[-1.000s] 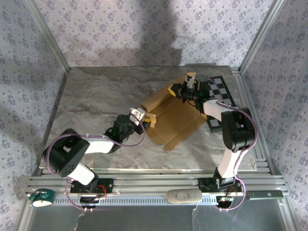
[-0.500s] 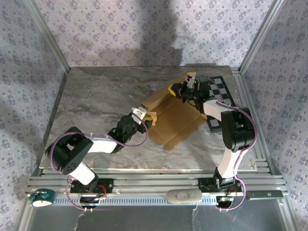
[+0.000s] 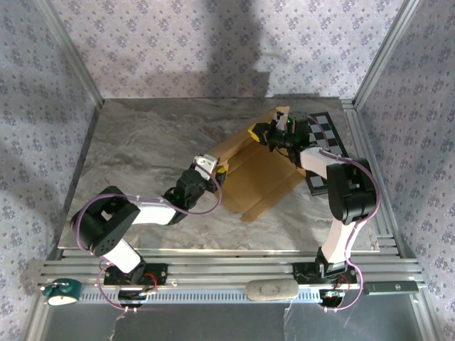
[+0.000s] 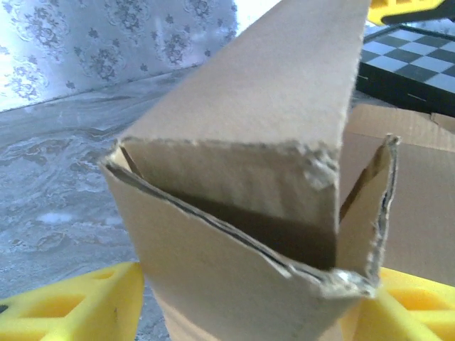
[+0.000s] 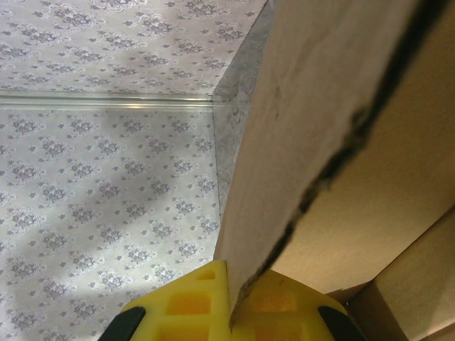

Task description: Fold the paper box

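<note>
The tan paper box [image 3: 259, 174] lies half folded in the middle of the table, its walls partly raised. My left gripper [image 3: 219, 172] is at its near-left corner. In the left wrist view the folded corner [image 4: 234, 92] stands between the yellow fingers [image 4: 71, 305], which are spread wide, with a sliver of table showing beside the left one. My right gripper [image 3: 264, 132] is at the box's far edge, shut on an upright flap [image 5: 313, 106] that runs down between its yellow pads [image 5: 185, 302].
A black-and-white checkerboard [image 3: 323, 142] lies at the right, partly under the box and the right arm. Patterned walls close in the table on three sides. Bare marbled table [image 3: 142, 142] stretches to the left.
My left arm has shifted only slightly at the box's corner and its jaws have spread a little wider. The right arm and its grip have not moved.
</note>
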You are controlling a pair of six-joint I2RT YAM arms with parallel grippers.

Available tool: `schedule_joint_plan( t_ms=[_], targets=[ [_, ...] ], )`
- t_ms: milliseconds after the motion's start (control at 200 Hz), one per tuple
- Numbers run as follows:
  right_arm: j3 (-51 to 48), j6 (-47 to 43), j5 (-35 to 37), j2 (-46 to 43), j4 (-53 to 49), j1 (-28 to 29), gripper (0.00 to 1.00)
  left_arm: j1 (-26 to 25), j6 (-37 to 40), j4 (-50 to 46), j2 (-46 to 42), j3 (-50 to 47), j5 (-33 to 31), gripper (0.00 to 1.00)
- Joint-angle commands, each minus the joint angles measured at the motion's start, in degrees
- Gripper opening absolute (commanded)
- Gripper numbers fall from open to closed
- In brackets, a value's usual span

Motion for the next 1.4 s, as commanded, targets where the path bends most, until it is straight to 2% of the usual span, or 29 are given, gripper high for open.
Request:
schedule_joint_plan(
  t_ms=[0, 260, 395, 625, 755, 885, 949, 1149, 1234, 1394],
  targets=[
    [-1.35, -0.36, -0.6, -0.27, -0.89, 0.54, 0.0, -0.95, -2.04, 1.26, 1.12, 2.66, -6.46, 0.68],
    [-3.24, 0.81, 1.17, -0.54, 1.97, 1.49, 0.0, -3.92, -3.42, -0.68, 5.09, 7.47, -15.81, 0.53],
    [-4.99, 1.9, 1.82, -0.88, 4.43, 1.47, 0.0, -4.77, -5.96, -2.82, 5.93, 8.75, -23.3, 0.43],
    [-6.86, 2.14, 3.05, -1.84, 5.38, 1.63, 0.0, -5.11, -8.69, -3.47, 6.29, 8.33, -27.36, 0.34],
    [-8.02, 2.0, 4.01, -1.94, 5.89, 2.19, 0.0, -5.27, -10.88, -6.29, 6.29, 9.38, -31.23, 0.2],
    [-9.78, 3.49, 5.29, -2.01, 8.14, 3.16, 0.0, -5.22, -12.61, -10.12, 7.21, 11.6, -34.47, 0.1],
    [-10.34, 3.92, 6.23, -2.52, 8.57, 3.85, 0.0, -5.3, -13.46, -12.71, 7.82, 12.89, -36.55, 0.0],
    [-10.69, 3.52, 9.04, -4.57, 5.58, 4.83, 0.0, -5.38, -14.43, -14.76, 8.49, 13.45, -38.09, 0.0],
    [-10.42, 3.57, 8.98, -4.58, 5.13, 4.76, 0.0, -5.32, -14.6, -14.77, 8.99, 13.25, -37.05, 0.17],
    [-10.01, 3.65, 8.89, -4.15, 4.84, 4.82, 0.0, -5.22, -15.04, -15.33, 10.48, 13.22, -36.4, 0.19]
  ],
)
